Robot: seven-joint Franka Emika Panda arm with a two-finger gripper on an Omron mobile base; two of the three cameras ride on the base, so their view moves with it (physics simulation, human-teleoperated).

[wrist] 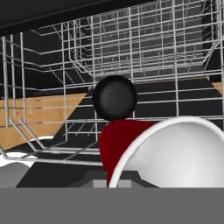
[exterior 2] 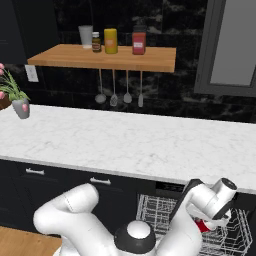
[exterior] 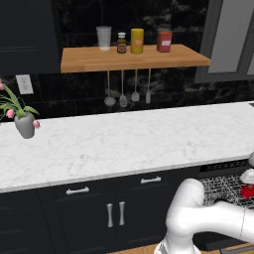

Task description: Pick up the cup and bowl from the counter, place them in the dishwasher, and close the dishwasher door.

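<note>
Placement of the small red tapered cup (exterior 2: 202,226) with its pale inside is the step in hand: the white arm reaches down over the light wire dish rack (exterior 2: 156,215) of the black built-in dishwasher (exterior: 229,167), and the gripper (exterior 2: 207,223) is closed tight on the cup's wall, holding it just above or among the wires. In the hand view the cup (wrist: 114,144) sits close to the camera with its pale rim curving across the lower right, tilted rather than upright, and the rack (wrist: 131,57) stretches behind it. Whether the cup's base already rests on the wires is hard to tell from these angles, since the arm covers much of it. The long white marble-look tabletop (exterior: 124,141) above the dark navy cabinets carries a small grey vase of pink flowers (exterior: 25,124) at its left end; no bowl can be made out on the stretch in view. Next, I judge, the cup needs settling into the rack and releasing, and the gripper must lift clear without snagging a wire. After that, only the door remains to be done.
</note>
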